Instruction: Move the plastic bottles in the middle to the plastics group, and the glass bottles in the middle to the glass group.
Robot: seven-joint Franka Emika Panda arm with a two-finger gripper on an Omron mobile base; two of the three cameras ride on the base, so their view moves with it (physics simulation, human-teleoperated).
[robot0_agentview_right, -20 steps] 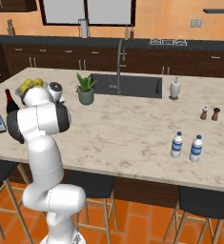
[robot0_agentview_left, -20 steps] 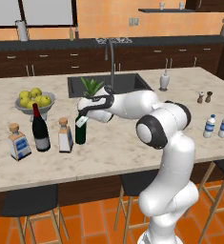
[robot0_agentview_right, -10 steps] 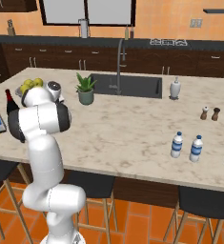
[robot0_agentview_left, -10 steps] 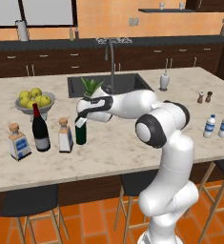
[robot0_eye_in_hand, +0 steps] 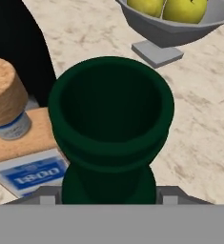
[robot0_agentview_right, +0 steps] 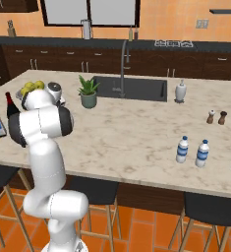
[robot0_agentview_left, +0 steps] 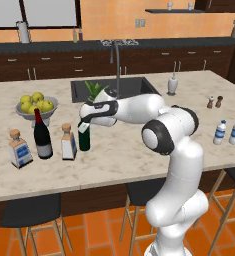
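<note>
Jaws stay clenched on the green bottle (robot0_agentview_left: 84, 138), standing beside the stoppered bottle (robot0_agentview_left: 68, 143).

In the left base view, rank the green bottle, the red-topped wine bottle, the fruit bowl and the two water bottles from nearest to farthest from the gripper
1. Green bottle, directly at the gripper.
2. Red-topped wine bottle, left of it.
3. Fruit bowl, further left and behind; close to the wine bottle's rank.
4. Water bottles, far right.
</note>
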